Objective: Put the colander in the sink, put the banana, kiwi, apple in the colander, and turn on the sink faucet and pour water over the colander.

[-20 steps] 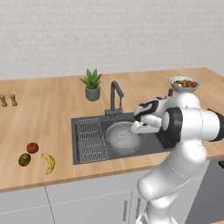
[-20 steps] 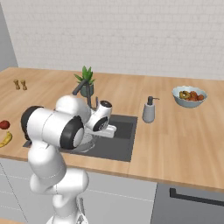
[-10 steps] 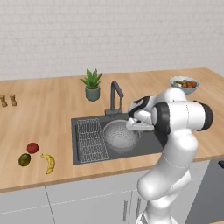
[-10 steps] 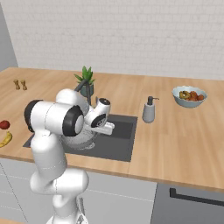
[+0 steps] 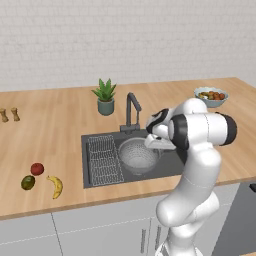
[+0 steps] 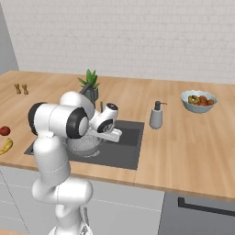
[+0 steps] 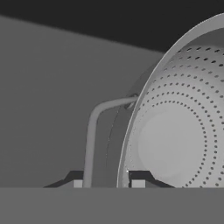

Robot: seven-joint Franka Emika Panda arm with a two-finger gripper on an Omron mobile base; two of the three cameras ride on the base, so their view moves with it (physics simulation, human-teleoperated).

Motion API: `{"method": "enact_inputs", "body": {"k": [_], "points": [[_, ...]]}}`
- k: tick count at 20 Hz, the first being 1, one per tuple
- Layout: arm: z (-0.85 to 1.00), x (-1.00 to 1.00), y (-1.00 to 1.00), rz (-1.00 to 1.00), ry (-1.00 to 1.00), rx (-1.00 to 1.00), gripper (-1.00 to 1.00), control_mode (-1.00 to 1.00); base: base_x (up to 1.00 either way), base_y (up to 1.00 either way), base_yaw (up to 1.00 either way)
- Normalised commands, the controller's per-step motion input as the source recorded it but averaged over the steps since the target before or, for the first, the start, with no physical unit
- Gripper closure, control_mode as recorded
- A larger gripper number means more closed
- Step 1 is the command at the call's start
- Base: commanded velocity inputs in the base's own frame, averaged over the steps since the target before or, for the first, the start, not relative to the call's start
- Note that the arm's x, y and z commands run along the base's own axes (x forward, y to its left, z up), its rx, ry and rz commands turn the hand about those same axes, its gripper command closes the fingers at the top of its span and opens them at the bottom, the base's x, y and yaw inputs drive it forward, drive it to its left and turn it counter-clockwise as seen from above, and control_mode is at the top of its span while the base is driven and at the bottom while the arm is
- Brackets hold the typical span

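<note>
The gripper [image 7: 107,183] is clamped narrow on the colander [image 5: 137,156], one fingertip [image 7: 75,183] outside by the loop handle, the other inside the rim. The colander sits in the sink [image 5: 97,172], mouth up and holding nothing, just right of the flat wire rack [image 5: 104,160] and below the sink faucet [image 5: 131,111]. Out on the counter [image 5: 50,125], left of the basin, the banana [image 5: 56,186] lies with its length running away from the front edge, the apple [image 5: 37,168] and kiwi [image 5: 28,182] close beside it. The fruit bowl [image 6: 198,101] stands far right, full of small fruit.
</note>
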Motion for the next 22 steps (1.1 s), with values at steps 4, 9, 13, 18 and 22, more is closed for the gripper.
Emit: {"method": "enact_inputs", "body": {"k": [4, 9, 13, 18, 22], "points": [[-0.19, -0.09, -0.09, 0.02, 0.00, 0.00, 1.00, -1.00, 0.00, 0.00, 0.00], [-0.23, -0.12, -0.08, 0.04, 0.00, 0.00, 1.00, -1.00, 0.00, 0.00, 0.00], [-0.23, -0.11, -0.05, 0.05, 0.00, 0.00, 1.00, -1.00, 0.00, 0.00, 0.00], [-0.19, -0.03, -0.17, 0.01, 0.00, 0.00, 1.00, -1.00, 0.00, 0.00, 0.00], [-0.07, 0.00, -0.32, 0.00, 0.00, 0.00, 1.00, -1.00, 0.00, 0.00, 0.00]]}}
